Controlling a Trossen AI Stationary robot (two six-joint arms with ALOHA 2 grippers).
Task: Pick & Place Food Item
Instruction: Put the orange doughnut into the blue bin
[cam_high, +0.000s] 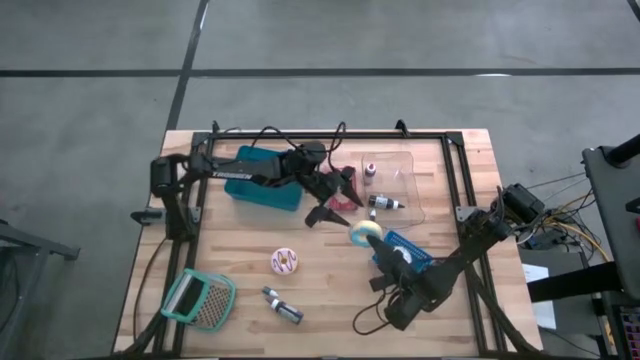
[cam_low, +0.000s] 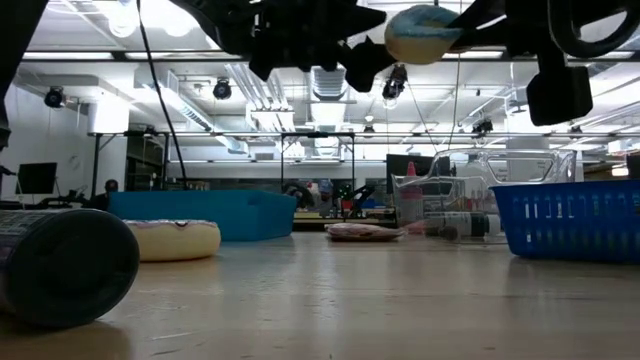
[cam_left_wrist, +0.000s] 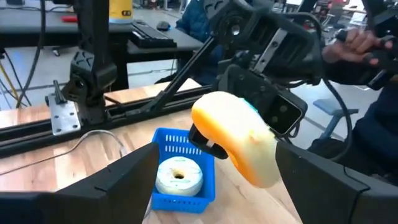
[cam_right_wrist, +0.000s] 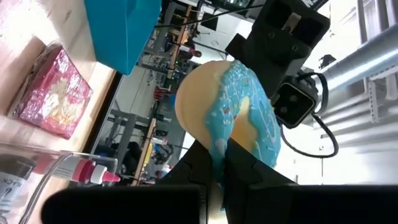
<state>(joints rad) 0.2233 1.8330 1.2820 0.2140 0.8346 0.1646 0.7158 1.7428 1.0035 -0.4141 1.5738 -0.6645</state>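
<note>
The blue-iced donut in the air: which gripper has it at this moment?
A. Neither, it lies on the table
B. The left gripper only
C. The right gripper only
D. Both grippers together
C. The right gripper is shut on the blue-iced donut, while the left gripper stands open beside it, its fingers clear of the donut.

You won't find any text you can actually read here; the pink packet (cam_right_wrist: 51, 93) at about 10 o'clock has print on it, but it's too blurry.
</note>
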